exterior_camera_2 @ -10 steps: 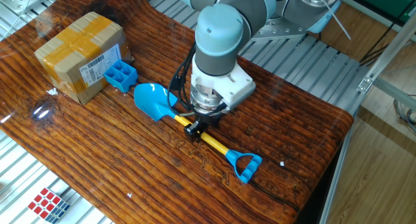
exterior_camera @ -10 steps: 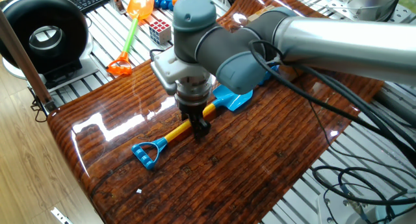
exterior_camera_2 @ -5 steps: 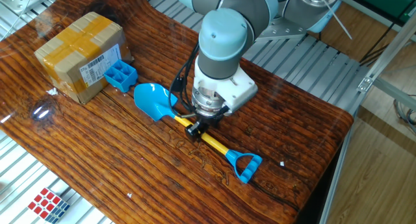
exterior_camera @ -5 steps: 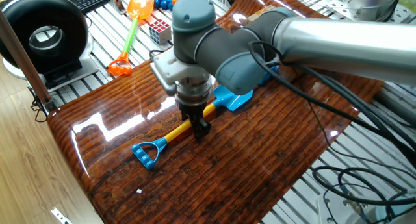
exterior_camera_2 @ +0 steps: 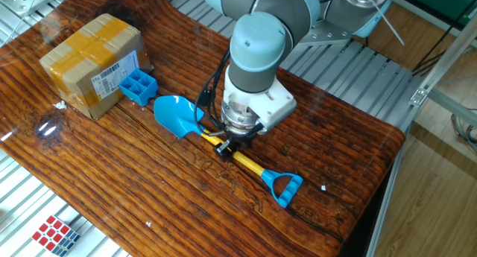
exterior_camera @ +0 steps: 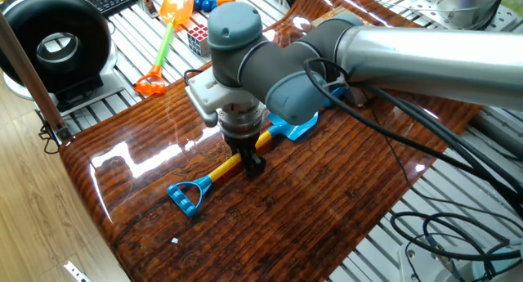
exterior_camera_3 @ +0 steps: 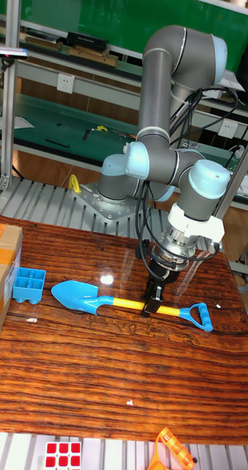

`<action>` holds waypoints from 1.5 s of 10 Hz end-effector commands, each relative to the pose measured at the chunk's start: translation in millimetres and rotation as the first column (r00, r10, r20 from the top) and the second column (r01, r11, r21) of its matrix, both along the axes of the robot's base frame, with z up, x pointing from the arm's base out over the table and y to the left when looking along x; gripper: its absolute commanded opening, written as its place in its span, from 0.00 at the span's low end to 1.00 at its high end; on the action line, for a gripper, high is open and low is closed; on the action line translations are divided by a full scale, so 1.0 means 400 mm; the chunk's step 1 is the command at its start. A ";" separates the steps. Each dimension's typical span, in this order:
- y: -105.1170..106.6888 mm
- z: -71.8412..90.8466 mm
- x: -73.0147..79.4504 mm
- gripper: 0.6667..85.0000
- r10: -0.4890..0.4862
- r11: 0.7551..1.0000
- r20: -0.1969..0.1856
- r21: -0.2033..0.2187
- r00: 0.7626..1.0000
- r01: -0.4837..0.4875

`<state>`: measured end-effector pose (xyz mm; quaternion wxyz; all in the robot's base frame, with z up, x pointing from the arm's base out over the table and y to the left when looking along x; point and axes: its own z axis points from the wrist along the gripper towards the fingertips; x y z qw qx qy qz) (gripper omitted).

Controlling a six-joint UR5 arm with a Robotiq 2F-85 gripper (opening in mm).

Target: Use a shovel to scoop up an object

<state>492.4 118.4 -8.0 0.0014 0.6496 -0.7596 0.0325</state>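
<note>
The shovel (exterior_camera_2: 177, 115) lies across the wooden table (exterior_camera_2: 112, 182), with its blue blade near the object, a yellow shaft (exterior_camera: 221, 167) and a blue loop (exterior_camera_3: 199, 316). My gripper (exterior_camera_2: 226, 145) points straight down and is shut on the middle of the yellow shaft; it also shows in the tall fixed view as the gripper (exterior_camera_3: 151, 305) and, seen from the opposite side, as the gripper (exterior_camera: 252, 162). The object (exterior_camera_2: 139, 86), a small blue gridded block, rests against the cardboard box just beyond the blade tip, and the tall fixed view has the object (exterior_camera_3: 28, 285) left of the blade.
A brown cardboard box (exterior_camera_2: 93, 63) stands behind the block at the table's corner. Off the table lie an orange-bladed shovel with a green shaft (exterior_camera: 163, 37), a puzzle cube (exterior_camera: 200, 38) and a black round device (exterior_camera: 57, 45). Cables (exterior_camera: 441, 233) hang off one side.
The arm and gripper have shifted slightly, and the shovel moved with them: its loop end sits a little further from where it was. The block and box have not moved.
</note>
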 end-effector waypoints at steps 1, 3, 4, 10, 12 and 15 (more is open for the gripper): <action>0.006 0.005 0.001 0.42 -0.026 1.000 0.002 0.011 1.000 0.026; 0.011 0.000 0.006 0.38 -0.031 0.999 -0.002 0.021 1.000 0.031; 0.009 -0.001 0.008 0.30 -0.042 0.999 -0.001 0.025 0.999 0.042; 0.031 0.013 0.019 0.06 -0.123 0.988 0.010 0.092 0.992 0.122; 0.023 0.023 0.022 0.00 -0.147 0.986 0.024 0.083 0.989 0.145; 0.034 0.033 0.019 0.00 -0.165 0.981 0.018 0.110 0.986 0.162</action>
